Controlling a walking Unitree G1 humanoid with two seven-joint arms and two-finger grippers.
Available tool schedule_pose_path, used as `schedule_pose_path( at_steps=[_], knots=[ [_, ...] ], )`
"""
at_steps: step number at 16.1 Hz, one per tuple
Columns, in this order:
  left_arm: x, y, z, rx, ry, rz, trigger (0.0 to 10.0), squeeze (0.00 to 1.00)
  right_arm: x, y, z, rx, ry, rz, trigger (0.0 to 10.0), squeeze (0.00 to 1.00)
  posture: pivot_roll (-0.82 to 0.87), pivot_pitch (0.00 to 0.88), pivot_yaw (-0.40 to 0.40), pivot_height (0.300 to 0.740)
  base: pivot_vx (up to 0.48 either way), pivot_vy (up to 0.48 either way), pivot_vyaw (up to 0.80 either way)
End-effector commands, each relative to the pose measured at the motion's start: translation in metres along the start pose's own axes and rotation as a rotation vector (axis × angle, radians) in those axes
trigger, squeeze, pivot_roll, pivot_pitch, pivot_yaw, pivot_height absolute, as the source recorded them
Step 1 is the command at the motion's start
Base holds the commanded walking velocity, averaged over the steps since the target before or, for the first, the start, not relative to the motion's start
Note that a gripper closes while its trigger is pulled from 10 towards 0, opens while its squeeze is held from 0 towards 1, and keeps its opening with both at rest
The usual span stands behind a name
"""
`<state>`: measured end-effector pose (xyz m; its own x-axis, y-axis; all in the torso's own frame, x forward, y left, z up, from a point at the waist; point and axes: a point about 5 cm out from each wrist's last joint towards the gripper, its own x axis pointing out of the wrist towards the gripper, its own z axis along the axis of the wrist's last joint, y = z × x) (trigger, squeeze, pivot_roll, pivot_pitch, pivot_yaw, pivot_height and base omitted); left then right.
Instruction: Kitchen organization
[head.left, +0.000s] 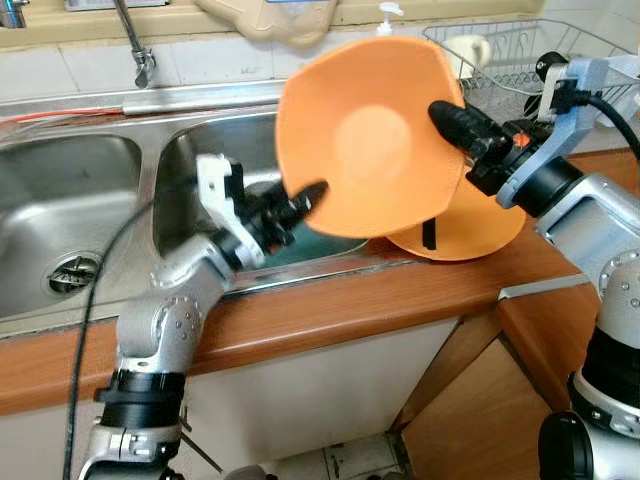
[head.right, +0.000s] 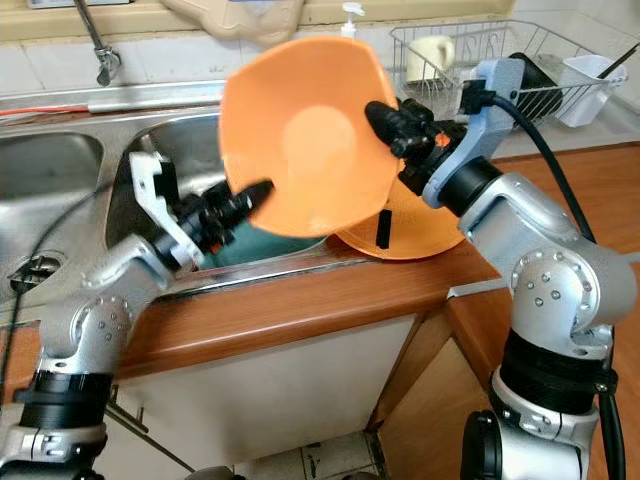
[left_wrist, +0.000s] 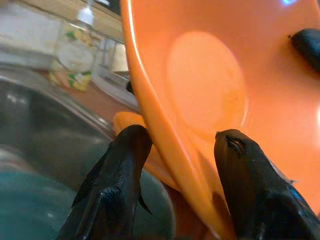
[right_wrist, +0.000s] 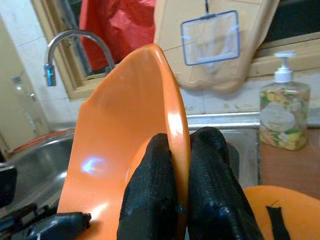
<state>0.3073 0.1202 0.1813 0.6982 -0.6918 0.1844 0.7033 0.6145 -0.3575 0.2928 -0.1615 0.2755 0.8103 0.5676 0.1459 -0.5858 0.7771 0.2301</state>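
An orange bowl (head.left: 370, 150) is held up tilted above the sink's right basin (head.left: 190, 170), its hollow facing me. My right gripper (head.left: 450, 118) is shut on the bowl's right rim, and the right wrist view shows both fingers (right_wrist: 150, 185) pinching the thin edge (right_wrist: 175, 125). At the bowl's lower left rim is my left gripper (head.left: 305, 200), open, with one finger (left_wrist: 125, 155) behind the rim and the other (left_wrist: 245, 170) inside the bowl (left_wrist: 215, 90). A flat orange disc (head.left: 470, 235) lies on the wooden counter under the bowl.
A dish rack (head.left: 520, 55) with a cup stands at the back right. A soap bottle (right_wrist: 281, 117) sits by the wall. The tap (head.left: 135, 45) rises behind the sink's left basin (head.left: 60, 210). The wooden counter's front edge (head.left: 330, 310) runs below.
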Motion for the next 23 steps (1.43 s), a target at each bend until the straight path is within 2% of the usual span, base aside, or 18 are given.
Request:
schedule_pose_path(
  at_steps=[1, 2, 3, 7, 13, 14, 15, 16, 17, 18, 19, 22, 23],
  knots=[
    [-0.001, -0.002, 0.005, 0.0, -0.014, -0.01, 4.0, 0.0, -0.001, 0.008, 0.008, -0.019, -0.051, 0.047, 0.0, 0.0, -0.05, 0.0, 0.041, 0.74, 0.0, 0.0, 0.0],
    [-0.002, 0.0, 0.007, 0.002, -0.02, -0.003, 1.6, 0.0, -0.001, 0.008, 0.008, -0.019, -0.051, 0.048, 0.0, 0.0, -0.05, 0.0, 0.042, 0.74, 0.0, 0.0, 0.0],
    [-0.002, 0.001, 0.008, 0.009, -0.025, 0.003, 0.0, 0.0, -0.001, 0.009, 0.008, -0.02, -0.051, 0.048, 0.0, 0.0, -0.05, 0.0, 0.042, 0.74, 0.0, 0.0, 0.0],
    [-0.001, 0.003, 0.013, 0.003, -0.059, 0.025, 0.0, 0.0, -0.001, 0.009, 0.005, -0.029, -0.042, 0.045, 0.0, 0.0, -0.05, 0.0, 0.045, 0.74, 0.0, 0.0, 0.0],
    [0.001, 0.007, 0.013, 0.007, -0.054, 0.06, 0.0, 0.0, -0.001, 0.009, 0.005, -0.039, -0.041, 0.038, 0.0, 0.0, -0.05, 0.0, 0.049, 0.74, 0.0, 0.0, 0.0],
    [0.001, 0.007, 0.014, 0.008, -0.055, 0.067, 0.0, 0.0, -0.001, 0.009, 0.004, -0.042, -0.04, 0.038, 0.7, 0.0, -0.05, 0.0, 0.049, 0.74, 0.0, 0.0, 0.0],
    [0.001, 0.008, 0.014, 0.006, -0.06, 0.075, 0.0, 0.0, -0.001, 0.009, 0.004, -0.048, -0.037, 0.036, 3.6, 0.0, -0.05, 0.0, 0.049, 0.74, 0.0, 0.0, 0.0],
    [0.001, 0.008, 0.014, 0.006, -0.06, 0.075, 0.0, 0.0, -0.001, 0.009, 0.004, -0.048, -0.037, 0.036, 3.6, 0.0, -0.05, 0.0, 0.049, 0.74, 0.0, 0.0, 0.0],
    [0.001, 0.009, 0.018, 0.001, -0.092, 0.092, 0.0, 0.0, 0.0, 0.009, 0.002, -0.086, -0.03, 0.019, 10.0, 0.02, -0.05, 0.0, 0.054, 0.74, 0.0, 0.0, 0.0],
    [0.0, 0.009, 0.02, 0.0, -0.103, 0.097, 0.0, 0.0, 0.0, 0.008, 0.001, -0.093, -0.03, 0.015, 10.0, 0.02, -0.05, 0.0, 0.054, 0.74, 0.0, 0.0, 0.0],
    [-0.001, 0.012, 0.025, -0.011, -0.135, 0.113, 0.0, 0.0, -0.001, 0.008, 0.001, -0.092, -0.032, 0.012, 10.0, 1.0, -0.05, 0.0, 0.055, 0.74, 0.0, 0.0, 0.0],
    [-0.006, 0.019, 0.037, -0.027, -0.201, 0.151, 0.0, 0.0, -0.003, 0.005, 0.002, -0.105, -0.037, -0.011, 10.0, 1.0, -0.04, 0.0, 0.054, 0.74, 0.0, 0.0, 0.0],
    [-0.008, 0.021, 0.04, -0.03, -0.219, 0.164, 0.0, 0.0, -0.003, 0.005, 0.002, -0.107, -0.037, -0.009, 10.0, 0.96, -0.04, 0.0, 0.054, 0.74, 0.0, 0.0, 0.0]
  ],
)
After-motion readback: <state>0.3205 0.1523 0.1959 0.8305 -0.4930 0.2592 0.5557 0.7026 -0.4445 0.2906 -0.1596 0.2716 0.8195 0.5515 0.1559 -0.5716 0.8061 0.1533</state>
